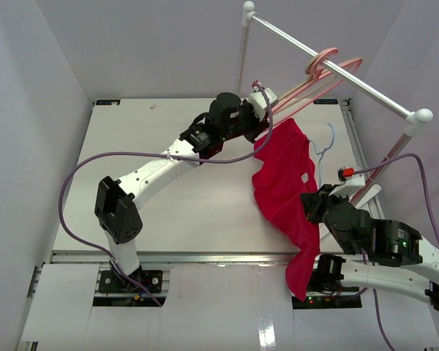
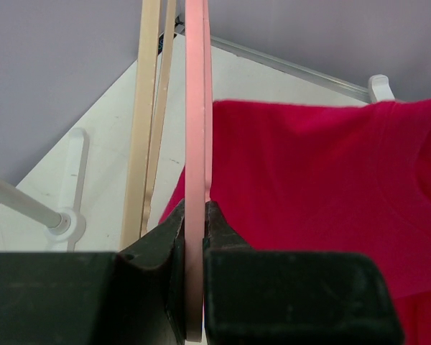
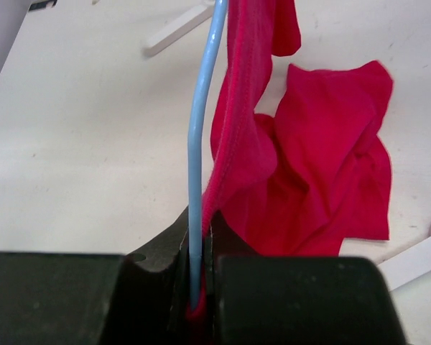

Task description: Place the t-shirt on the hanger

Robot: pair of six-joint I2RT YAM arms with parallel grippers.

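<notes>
Pale grey walls [image 1: 29,110] on three sides, and between them a white table [image 1: 168,212], matte and a little scuffed, with a white rack [image 1: 336,62] at the far right corner. Over the right half of the table, and hanging past its near edge, the shirt [image 1: 282,175], crumpled, one upper corner lifted toward the rack. On the rack rail, a pink hanger [image 2: 194,108] and a tan hanger [image 2: 145,108] side by side. Left gripper [image 2: 195,219] closed tight on the pink hanger, to make room on the rail; cannot tell whether cloth is also pinched there. Right gripper [image 3: 199,226] closed on the thin blue hanger [image 3: 201,144], with a bit of red hem caught in the same pinch, so both held together well above the table. Looks like the hanging-up step: blue hanger already in the shirt, its hook out at the neck. Next, probably: keep the pink hanger aside with the left gripper while the right carries the blue hanger and shirt to the rack rail. Some risk of the thin wire twisting in the pinch.
</notes>
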